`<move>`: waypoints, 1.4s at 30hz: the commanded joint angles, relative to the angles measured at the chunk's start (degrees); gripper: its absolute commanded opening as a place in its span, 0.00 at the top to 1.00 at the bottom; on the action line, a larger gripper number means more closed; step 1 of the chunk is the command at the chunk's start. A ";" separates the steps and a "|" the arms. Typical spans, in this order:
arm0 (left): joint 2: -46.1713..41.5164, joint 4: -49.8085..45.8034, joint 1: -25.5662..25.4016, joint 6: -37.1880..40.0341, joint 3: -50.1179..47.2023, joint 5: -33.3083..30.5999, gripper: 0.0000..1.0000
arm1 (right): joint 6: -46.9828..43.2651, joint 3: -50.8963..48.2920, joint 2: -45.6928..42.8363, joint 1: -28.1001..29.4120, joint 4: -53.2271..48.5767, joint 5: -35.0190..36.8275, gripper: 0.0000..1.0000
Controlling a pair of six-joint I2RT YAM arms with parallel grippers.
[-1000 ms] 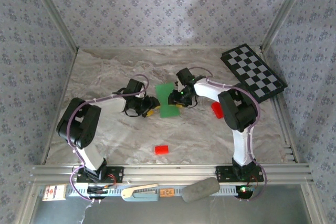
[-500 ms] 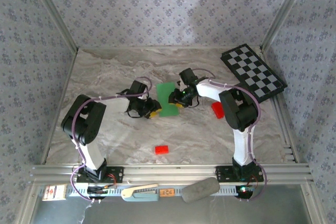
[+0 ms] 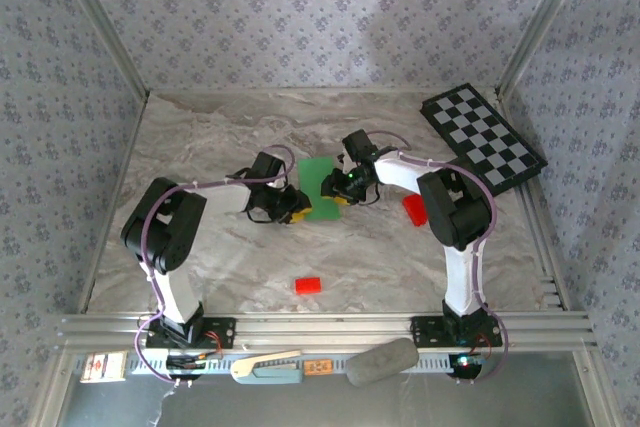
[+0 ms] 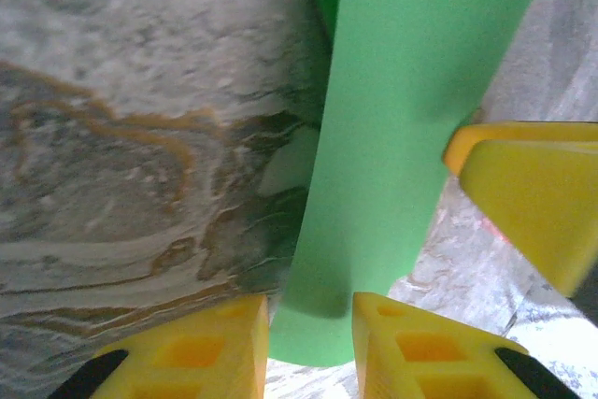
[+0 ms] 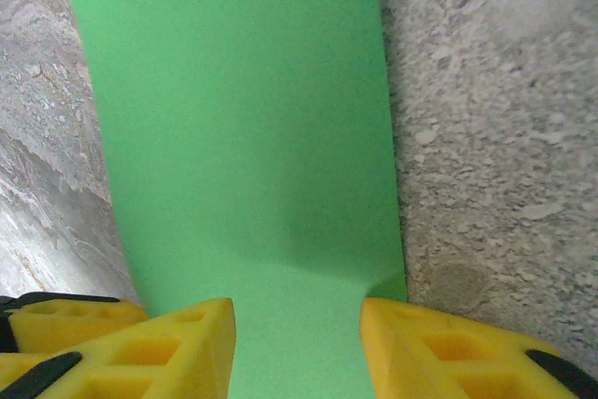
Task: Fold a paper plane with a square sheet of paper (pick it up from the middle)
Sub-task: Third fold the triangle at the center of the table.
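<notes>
Green square sheet [image 3: 318, 187], frame centre, is straddled by part-open right gripper [image 5: 297, 315]; left gripper [image 4: 310, 310] narrowly parted at its edge, hold unclear.

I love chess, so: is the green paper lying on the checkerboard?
No, the paper is in the middle of the table, well apart from the checkerboard at the far right.

Soft, even light filled the overhead view, the arms [image 3: 165, 237] throwing only faint shadows on the marbled surface [image 3: 220, 247]; both wrist views were soft, the yellow fingers [image 4: 187, 357] only slightly blurred; beside them the surface burned out to white glare; the square sheet of paper [image 4: 411, 91] carried a dim shadow band.
</notes>
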 commanded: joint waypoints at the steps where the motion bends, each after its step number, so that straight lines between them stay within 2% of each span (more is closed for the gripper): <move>1: -0.45 1.50 -0.07 1.65 1.75 1.97 0.71 | 0.22 -2.10 2.91 -0.12 -3.22 2.67 0.56; 6: -0.65 2.70 0.82 1.86 1.85 1.78 0.70 | 0.05 -2.18 2.74 -0.23 -3.28 2.83 0.56; 16: 1.67 10.27 2.62 0.14 2.07 4.44 0.57 | -0.04 -2.25 2.56 -0.25 -3.13 2.69 0.56; 19: 2.70 9.92 3.10 0.54 2.59 4.59 0.57 | -0.04 -2.34 2.55 -0.30 -3.10 2.73 0.56; 29: 4.36 8.32 3.53 -0.51 3.43 3.94 0.73 | -0.04 -3.06 0.95 -0.49 -0.15 1.36 0.55; 33: 4.53 7.93 3.63 -0.94 3.45 3.71 0.84 | 0.01 -2.88 -0.87 -0.68 2.12 0.61 0.54; 37: 4.43 7.25 3.69 -1.18 3.59 3.19 0.94 | -3.67 -2.26 -4.00 -0.77 4.11 1.08 0.53; 40: 3.94 6.22 3.80 -1.54 3.63 2.54 0.97 | -6.64 -2.62 -6.94 -0.77 5.30 2.37 0.49; 42: 3.51 5.69 3.81 -2.11 3.77 2.35 0.97 | -9.20 -3.84 -9.13 -0.76 6.23 4.38 0.41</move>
